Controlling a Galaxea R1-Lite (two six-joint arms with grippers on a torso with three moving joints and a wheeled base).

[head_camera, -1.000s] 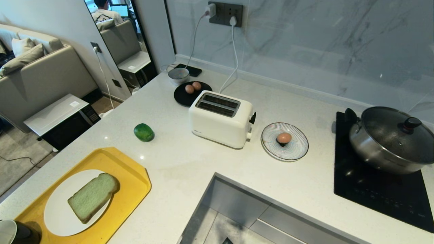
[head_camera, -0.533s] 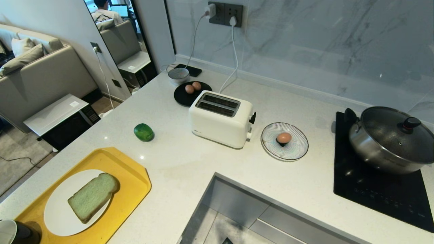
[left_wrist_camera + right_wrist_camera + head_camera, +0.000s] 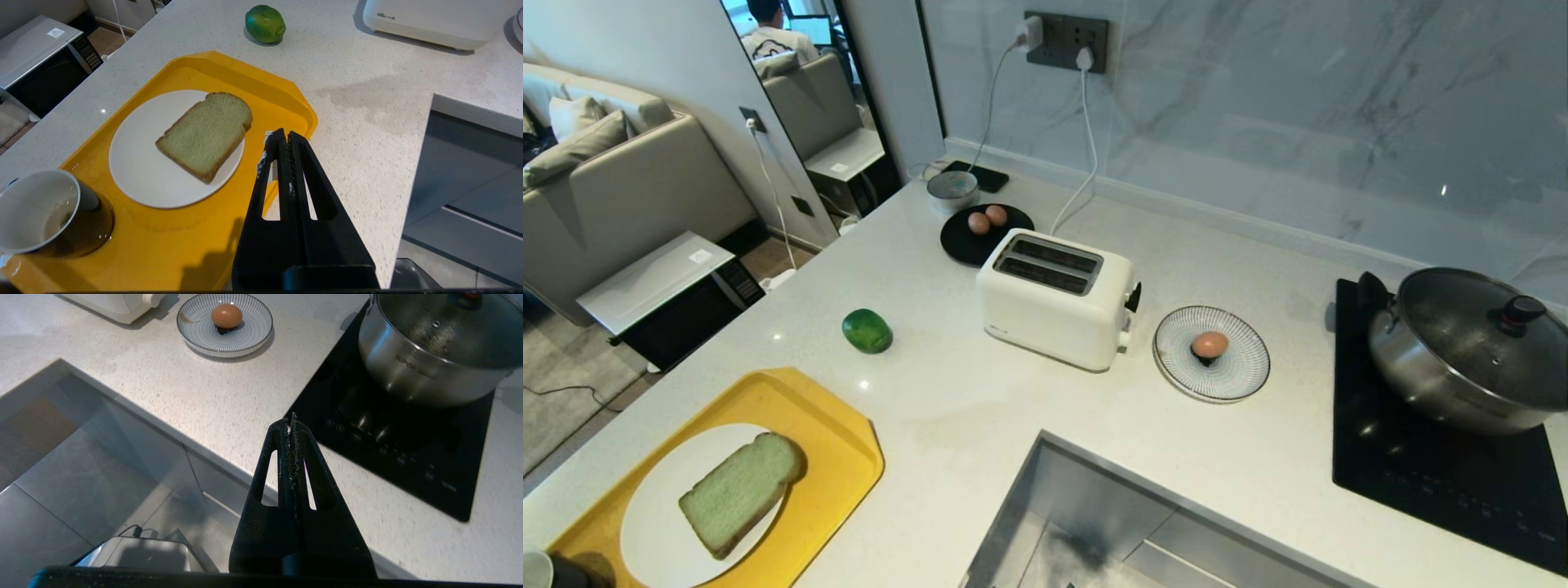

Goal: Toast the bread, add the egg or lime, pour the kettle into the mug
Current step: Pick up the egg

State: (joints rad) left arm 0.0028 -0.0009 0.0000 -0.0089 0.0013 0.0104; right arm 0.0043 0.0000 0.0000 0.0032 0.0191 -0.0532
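Camera shifted; bread (image 3: 742,492) unmoved.

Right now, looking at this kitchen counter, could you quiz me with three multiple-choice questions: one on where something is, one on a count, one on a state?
1. Where does the bread lie?
A. in the toaster
B. on the white plate in the yellow tray
C. on the striped dish

2. How many eggs are in view?
A. one
B. two
C. three

3. How is the toaster?
A. both slots empty
B. bread sticking up
C. lying on its side

Answers: 1 B, the slice rests on that plate. 2 C, two on the black plate, one on the striped dish. 3 A, the slots show dark and bare.
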